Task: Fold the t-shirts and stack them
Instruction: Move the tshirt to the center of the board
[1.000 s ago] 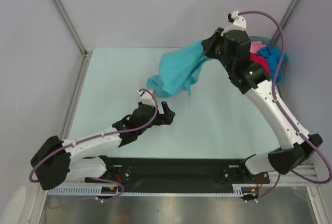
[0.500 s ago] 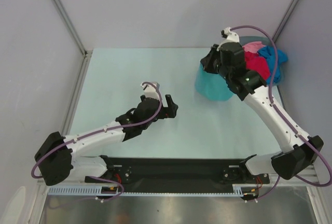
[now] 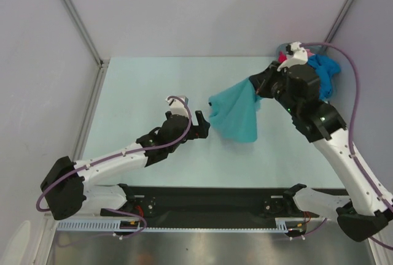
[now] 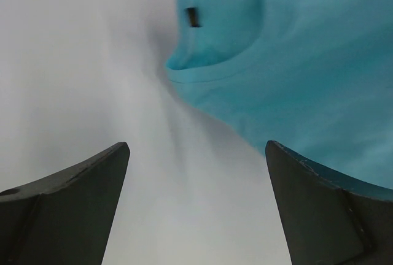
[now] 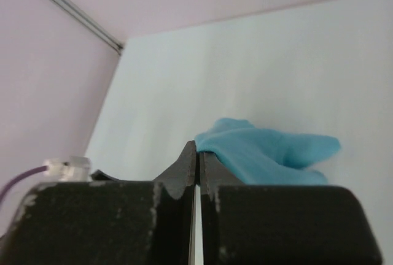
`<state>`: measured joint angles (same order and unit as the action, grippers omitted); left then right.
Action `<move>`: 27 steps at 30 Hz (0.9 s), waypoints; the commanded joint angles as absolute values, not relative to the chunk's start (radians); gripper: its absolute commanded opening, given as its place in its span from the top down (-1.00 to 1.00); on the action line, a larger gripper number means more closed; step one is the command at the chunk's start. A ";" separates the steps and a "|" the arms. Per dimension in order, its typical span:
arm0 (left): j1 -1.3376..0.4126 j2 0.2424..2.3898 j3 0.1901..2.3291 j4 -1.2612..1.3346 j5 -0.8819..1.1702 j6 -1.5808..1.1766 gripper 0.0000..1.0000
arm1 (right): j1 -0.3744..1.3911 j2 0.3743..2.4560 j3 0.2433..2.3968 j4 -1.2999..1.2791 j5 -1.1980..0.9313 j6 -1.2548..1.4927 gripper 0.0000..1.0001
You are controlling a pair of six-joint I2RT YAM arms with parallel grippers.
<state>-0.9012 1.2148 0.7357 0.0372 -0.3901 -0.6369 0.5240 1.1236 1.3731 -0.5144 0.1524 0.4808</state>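
Note:
My right gripper (image 3: 256, 87) is shut on the teal t-shirt (image 3: 236, 113) and holds it up, so the cloth hangs down to the table mid-right. In the right wrist view the shut jaws (image 5: 199, 154) pinch a fold of the teal t-shirt (image 5: 270, 154). My left gripper (image 3: 199, 125) is open and empty, low over the table just left of the hanging cloth. In the left wrist view the teal t-shirt (image 4: 295, 75) fills the upper right, ahead of the open fingers (image 4: 80, 203). A bright blue t-shirt (image 3: 324, 72) and a bit of pink t-shirt (image 3: 284, 56) lie behind the right arm.
The pale green table (image 3: 141, 93) is bounded by grey walls with metal corner posts (image 3: 73, 13) at the back left and back right. The black base rail (image 3: 209, 200) runs along the near edge.
The right gripper has swung the teal t-shirt from near the far-right pile forward and left, toward the table's middle. The left gripper has stayed almost still.

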 commanded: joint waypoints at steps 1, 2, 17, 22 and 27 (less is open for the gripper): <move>-0.908 1.201 0.739 0.052 -0.391 -0.638 -0.99 | 0.526 1.068 1.485 -0.511 0.141 0.492 1.00; -0.908 1.206 0.744 0.052 -0.387 -0.638 -0.99 | 0.526 1.069 1.491 -0.515 0.132 0.492 1.00; -0.911 1.203 0.747 0.049 -0.403 -0.629 -1.00 | 0.506 1.241 1.305 -0.374 -0.032 0.543 1.00; -0.911 1.190 0.750 0.048 -0.403 -0.627 -0.99 | 0.520 1.425 1.350 -0.330 -0.049 0.531 1.00; -0.911 1.170 0.746 0.035 -0.414 -0.621 -1.00 | 0.538 1.635 1.446 -0.388 -0.043 0.502 0.05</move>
